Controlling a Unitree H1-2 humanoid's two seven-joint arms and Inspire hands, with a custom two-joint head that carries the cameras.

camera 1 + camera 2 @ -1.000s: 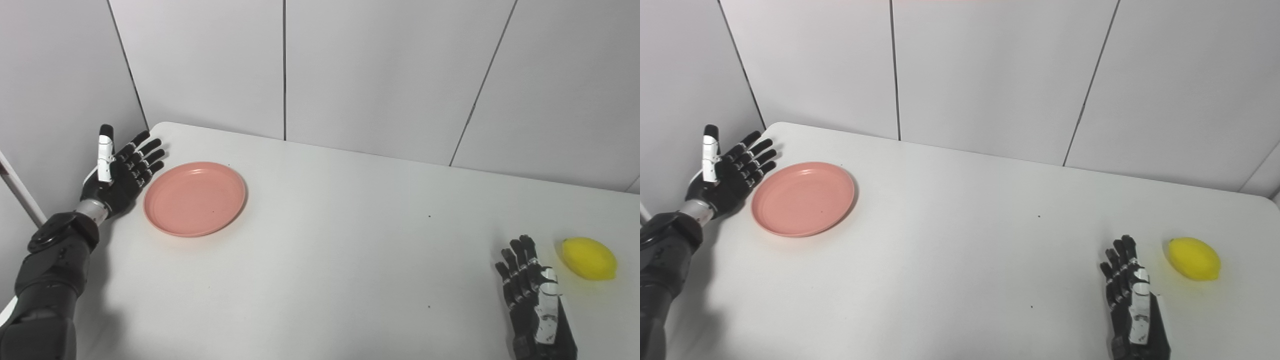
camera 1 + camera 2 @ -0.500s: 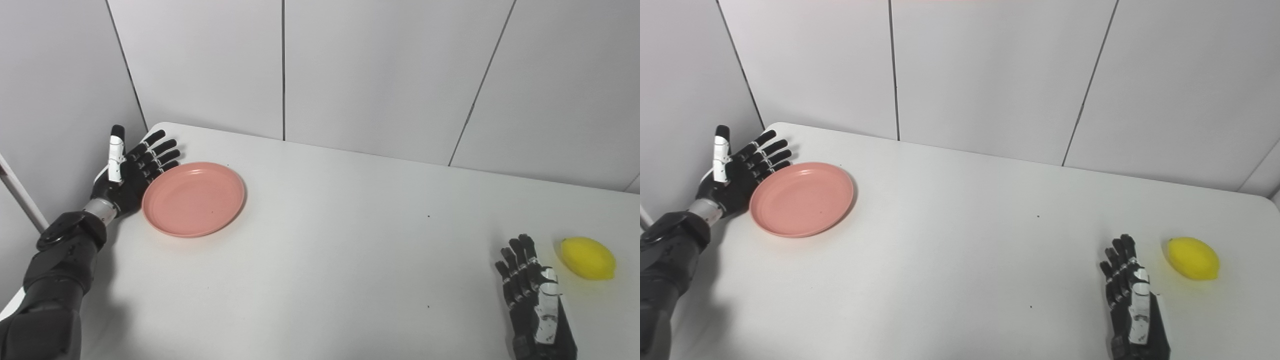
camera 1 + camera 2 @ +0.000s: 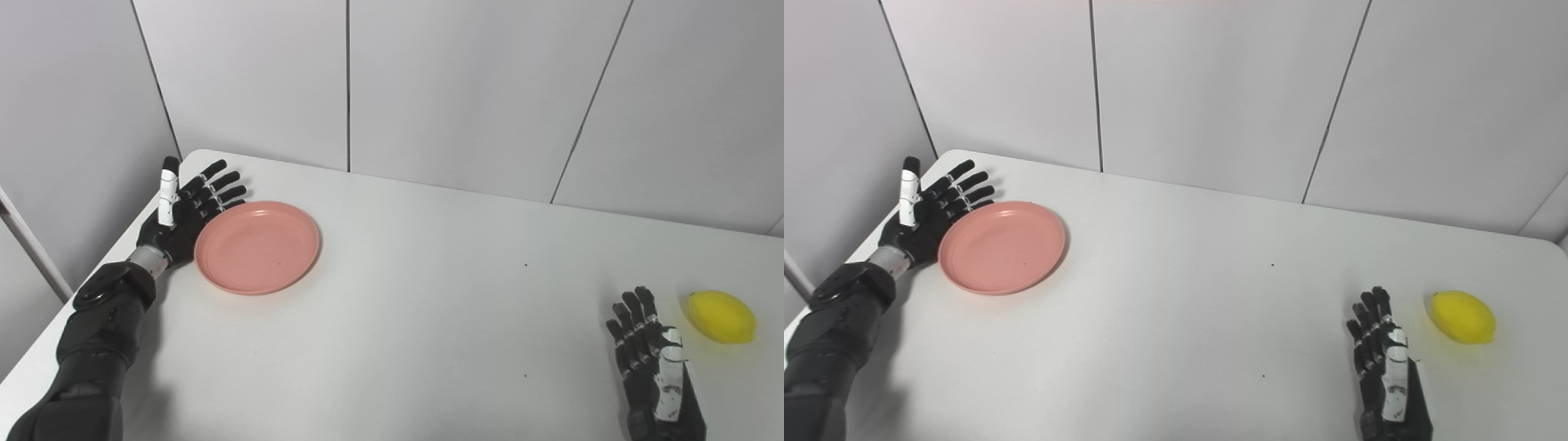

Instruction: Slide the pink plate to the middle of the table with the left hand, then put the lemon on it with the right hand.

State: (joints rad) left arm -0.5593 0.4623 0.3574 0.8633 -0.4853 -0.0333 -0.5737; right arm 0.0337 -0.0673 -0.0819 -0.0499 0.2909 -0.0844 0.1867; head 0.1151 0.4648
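Observation:
A round pink plate point(image 3: 257, 247) lies flat on the white table point(image 3: 429, 294), in its far left part. My left hand point(image 3: 184, 208) stands on edge against the plate's left rim, fingers spread and palm facing the plate, holding nothing. A yellow lemon point(image 3: 721, 316) rests near the table's right edge. My right hand point(image 3: 649, 361) stands on edge and open on the table just left of the lemon, a small gap apart from it.
Grey wall panels rise right behind the table's far edge and along its left side. The table's rounded far-left corner point(image 3: 196, 154) is close behind my left hand. A few tiny dark specks point(image 3: 525, 265) dot the tabletop.
My left hand moved right until it met the plate's rim, then pushed the plate a short way to the right. The right hand and the lemon stayed still.

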